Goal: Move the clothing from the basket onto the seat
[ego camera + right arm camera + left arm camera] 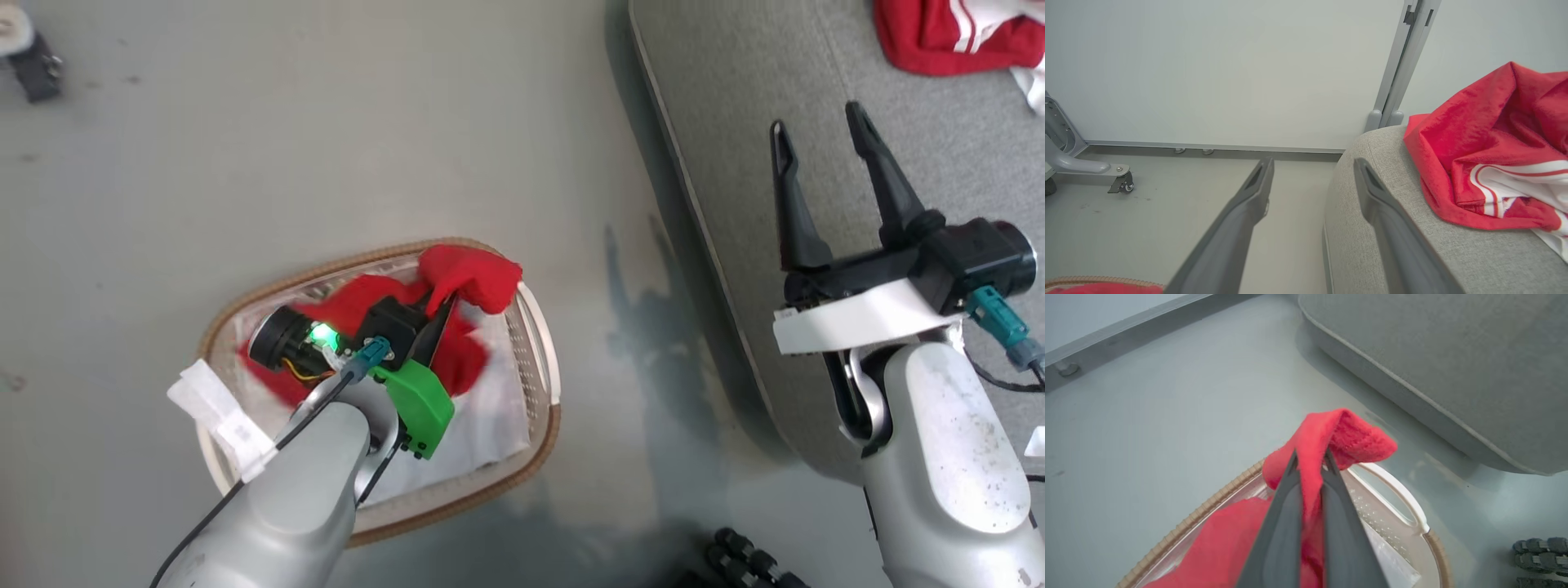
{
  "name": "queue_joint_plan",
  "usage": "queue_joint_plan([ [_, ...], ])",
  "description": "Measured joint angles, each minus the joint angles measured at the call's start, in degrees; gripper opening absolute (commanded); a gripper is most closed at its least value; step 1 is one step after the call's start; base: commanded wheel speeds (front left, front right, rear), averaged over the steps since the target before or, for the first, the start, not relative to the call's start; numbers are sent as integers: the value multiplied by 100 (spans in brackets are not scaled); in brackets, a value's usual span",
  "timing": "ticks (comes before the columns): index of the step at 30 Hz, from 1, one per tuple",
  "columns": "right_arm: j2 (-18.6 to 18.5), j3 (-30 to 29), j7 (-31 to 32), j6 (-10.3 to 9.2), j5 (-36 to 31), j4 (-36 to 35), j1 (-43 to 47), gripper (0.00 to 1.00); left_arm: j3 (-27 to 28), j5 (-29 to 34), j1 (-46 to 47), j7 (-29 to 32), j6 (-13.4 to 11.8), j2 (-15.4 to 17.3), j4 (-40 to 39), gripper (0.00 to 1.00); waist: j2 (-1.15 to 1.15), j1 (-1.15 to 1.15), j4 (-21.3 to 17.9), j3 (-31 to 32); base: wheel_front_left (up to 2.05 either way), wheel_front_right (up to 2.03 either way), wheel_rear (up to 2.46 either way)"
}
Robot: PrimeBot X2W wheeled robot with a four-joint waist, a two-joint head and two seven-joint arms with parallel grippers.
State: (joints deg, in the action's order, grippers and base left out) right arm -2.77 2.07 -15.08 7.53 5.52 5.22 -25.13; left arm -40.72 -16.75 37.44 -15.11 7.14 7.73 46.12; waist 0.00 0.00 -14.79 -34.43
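The basket (535, 327) with clothing (469, 273) sits on floor (326, 122), left of seat (735, 122).

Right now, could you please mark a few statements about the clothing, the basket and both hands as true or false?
1. The left hand is shut on a red garment over the basket. True.
2. The right hand holds clothing. False: the right hand is open and empty.
3. A striped garment lies on the seat. True.
4. The basket stands on the seat. False: it stands on the floor.
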Motion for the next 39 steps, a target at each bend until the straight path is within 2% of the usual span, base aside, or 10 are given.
queue_joint_plan([
  [7, 0, -51, -1, 0, -155, 177, 338, 100, 175, 96, -253, -1, 11, 348, -1248, 0, 0, 0, 225, 726, 0, 0, 0],
  [13, -1, -78, -1, 0, -230, 358, 682, 100, 152, 143, -262, -1, 18, 533, -1816, 0, 0, 0, 381, 1388, 0, 0, 0],
  [28, -1, 350, 0, 0, -254, 817, 1023, 100, 69, -304, 900, 209, 25, 955, -2226, 0, 0, 0, 621, 2792, 0, 0, 0],
  [39, -1, 808, 0, 0, -470, 1334, 856, 100, -14, -469, 1790, 294, 25, 984, -2524, 0, 0, 0, 708, 3140, 0, 0, 0],
])
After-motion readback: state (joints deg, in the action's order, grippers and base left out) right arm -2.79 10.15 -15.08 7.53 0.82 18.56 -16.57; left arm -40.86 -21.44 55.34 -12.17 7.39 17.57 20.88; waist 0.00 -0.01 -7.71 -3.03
